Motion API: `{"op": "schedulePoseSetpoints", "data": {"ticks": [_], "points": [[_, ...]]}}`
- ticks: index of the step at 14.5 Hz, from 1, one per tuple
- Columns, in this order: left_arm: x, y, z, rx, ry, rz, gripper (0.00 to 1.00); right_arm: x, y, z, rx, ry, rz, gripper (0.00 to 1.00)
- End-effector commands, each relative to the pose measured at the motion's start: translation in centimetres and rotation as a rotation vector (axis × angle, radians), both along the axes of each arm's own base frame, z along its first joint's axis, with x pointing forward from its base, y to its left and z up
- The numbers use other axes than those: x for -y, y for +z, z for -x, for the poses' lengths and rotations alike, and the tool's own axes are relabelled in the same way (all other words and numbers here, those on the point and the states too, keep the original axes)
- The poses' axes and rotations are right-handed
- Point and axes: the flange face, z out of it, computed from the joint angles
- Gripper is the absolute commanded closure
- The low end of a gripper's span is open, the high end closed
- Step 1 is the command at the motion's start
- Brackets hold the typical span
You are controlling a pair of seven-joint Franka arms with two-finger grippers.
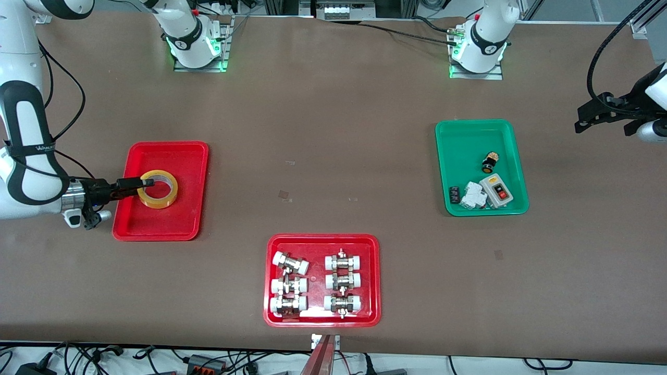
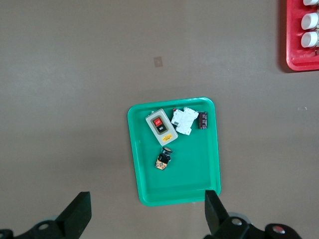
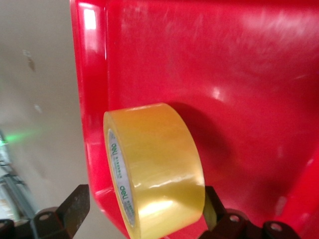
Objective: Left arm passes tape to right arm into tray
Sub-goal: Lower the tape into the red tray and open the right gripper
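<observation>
While the front view spreads the brown table (image 1: 333,130) before me, my right gripper (image 1: 140,183) at mid-left stands open at the tape (image 1: 158,189), the roll resting in the tray (image 1: 172,156). My left gripper (image 1: 586,117) waits at the right edge above bare tabletop. In my left wrist view, my fingers (image 2: 75,214) stand spread at the bottom, the green tray (image 2: 199,184) centred beneath. In my right wrist view, the tape (image 3: 154,169) fills the lower centre; the fingers show on either side of it.
</observation>
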Motion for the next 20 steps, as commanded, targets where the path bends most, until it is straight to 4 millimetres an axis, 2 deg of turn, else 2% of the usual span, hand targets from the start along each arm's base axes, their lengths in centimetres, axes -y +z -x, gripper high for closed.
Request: {"op": "schedulePoseSetpoints", "data": {"ticks": [1, 3, 5, 6, 8, 12, 16, 20], "points": [[-0.4, 0.2, 0.6, 0.012, -0.019, -0.008, 0.0, -1.8, 2.2, 1.1, 0.067, 0.051, 0.094, 0.0], [-0.4, 0.2, 0.6, 0.012, -0.019, -0.006, 0.0, -3.5, 3.2, 1.7, 0.11, 0.048, 0.131, 0.0], [-0.5, 0.2, 0.6, 0.012, -0.017, -0.006, 0.0, -4.1, 4.8, 1.5, 0.109, 0.033, 0.169, 0.0], [-0.7, 0.2, 0.6, 0.012, -0.014, -0.005, 0.0, -4.2, 6.6, 1.3, 0.109, 0.025, 0.218, 0.0], [-0.7, 0.2, 0.6, 0.012, -0.014, -0.005, 0.0, -6.4, 10.8, 0.6, 0.11, 0.008, 0.31, 0.0], [-0.6, 0.2, 0.6, 0.012, -0.014, -0.003, 0.0, -7.0, 17.2, -0.3, 0.14, 0.001, 0.414, 0.0], [-0.6, 0.2, 0.6, 0.012, -0.014, -0.003, 0.0, -10.0, 24.9, -1.4, 0.097, -0.069, 0.527, 0.0], [-0.6, 0.2, 0.6, 0.014, -0.016, -0.003, 0.0, -12.7, 29.2, -0.9, 0.008, -0.154, 0.648, 0.0]]}}
